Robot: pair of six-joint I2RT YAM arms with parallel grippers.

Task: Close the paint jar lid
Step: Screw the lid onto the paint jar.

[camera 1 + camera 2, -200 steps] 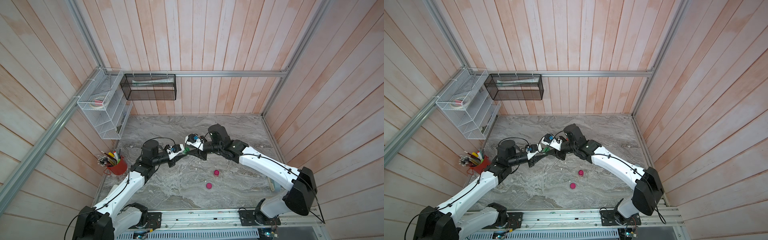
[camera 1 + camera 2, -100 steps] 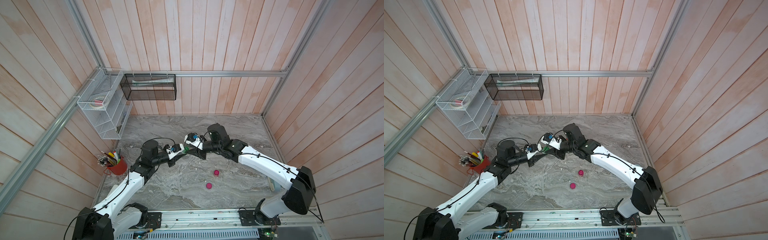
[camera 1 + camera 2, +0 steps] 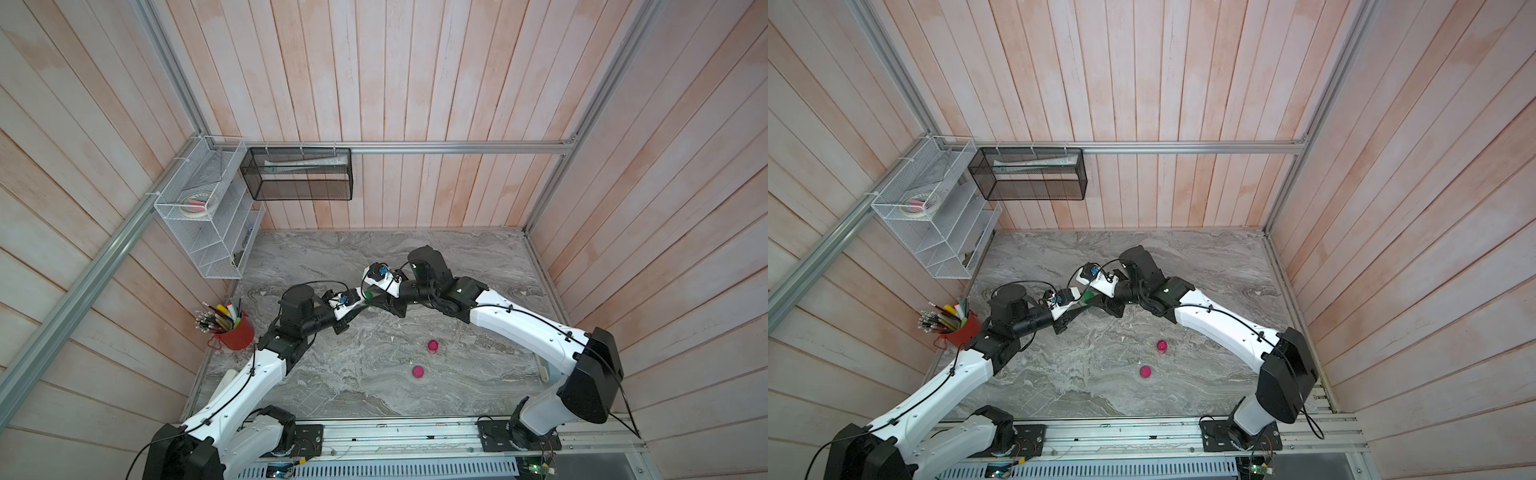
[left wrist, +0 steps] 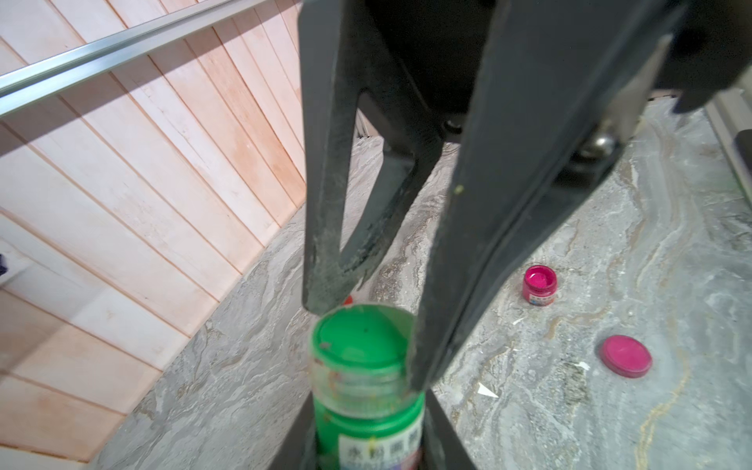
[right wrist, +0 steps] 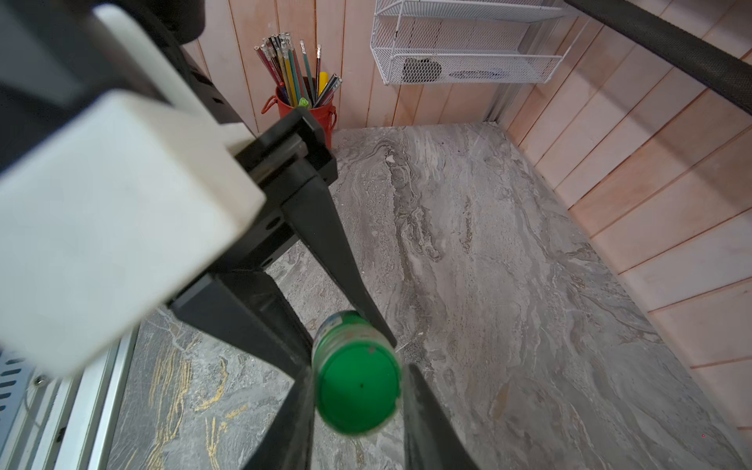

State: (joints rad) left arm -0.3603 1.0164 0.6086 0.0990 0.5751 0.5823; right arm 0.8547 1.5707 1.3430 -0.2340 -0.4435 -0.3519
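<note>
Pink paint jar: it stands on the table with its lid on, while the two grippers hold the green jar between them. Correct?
Not the lid. The left wrist view shows the pink paint jar open on the table, a pink lid lying flat beside it, apart. The rest holds: left gripper on the body of the green jar, right gripper on its green lid.
</note>
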